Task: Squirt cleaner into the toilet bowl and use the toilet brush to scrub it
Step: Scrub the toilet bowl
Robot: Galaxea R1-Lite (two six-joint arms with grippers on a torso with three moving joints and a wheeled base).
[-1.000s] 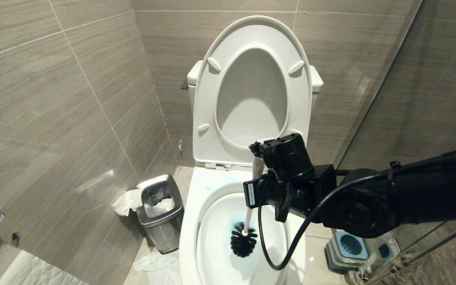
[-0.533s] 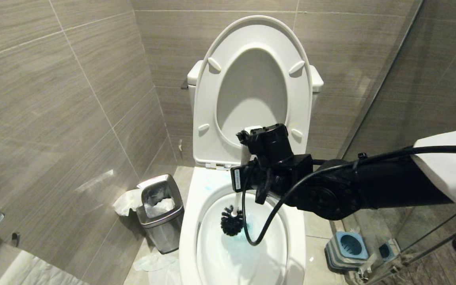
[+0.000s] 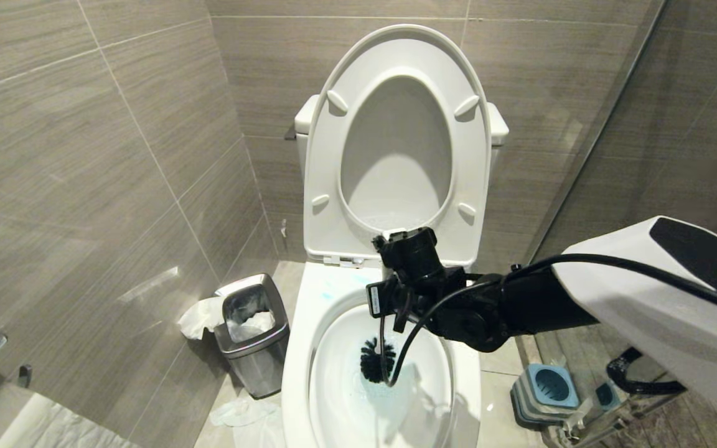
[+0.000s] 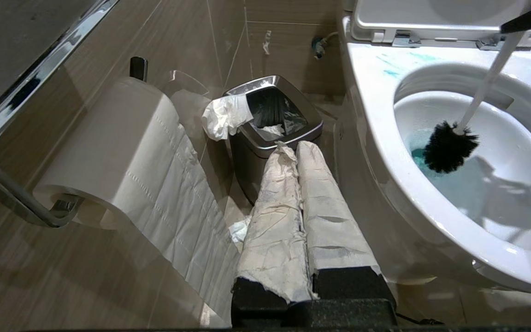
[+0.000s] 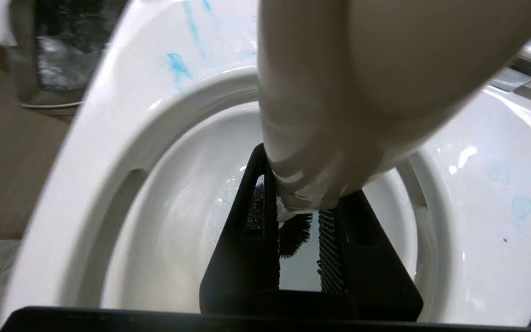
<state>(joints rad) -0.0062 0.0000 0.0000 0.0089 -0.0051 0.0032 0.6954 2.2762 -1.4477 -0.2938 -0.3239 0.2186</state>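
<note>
The white toilet bowl [image 3: 299,348] stands open, with its seat and lid [image 3: 396,50] raised against the tank. My right gripper [image 3: 403,264] hangs over the bowl's back half, shut on the white handle of the toilet brush [image 5: 339,92]. The black bristle head [image 3: 374,367] is down inside the bowl, in the pale blue cleaner [image 4: 416,154]. Blue smears mark the rim [image 5: 178,64]. In the right wrist view, bristles [image 5: 293,233] show between the black fingers [image 5: 247,240]. My left gripper [image 4: 295,150] is parked low beside the bowl, its paper-wrapped fingers pressed together and holding nothing.
A small steel bin [image 3: 253,330] with tissue stands on the floor left of the toilet. A toilet paper roll [image 4: 109,138] hangs on the left wall. The square blue-grey brush holder [image 3: 548,386] sits on the floor to the right, by a glass partition [image 3: 589,155].
My right arm has swung left and sunk lower over the bowl. The brush head swept from the bowl's middle towards its back left, then came partly back.
</note>
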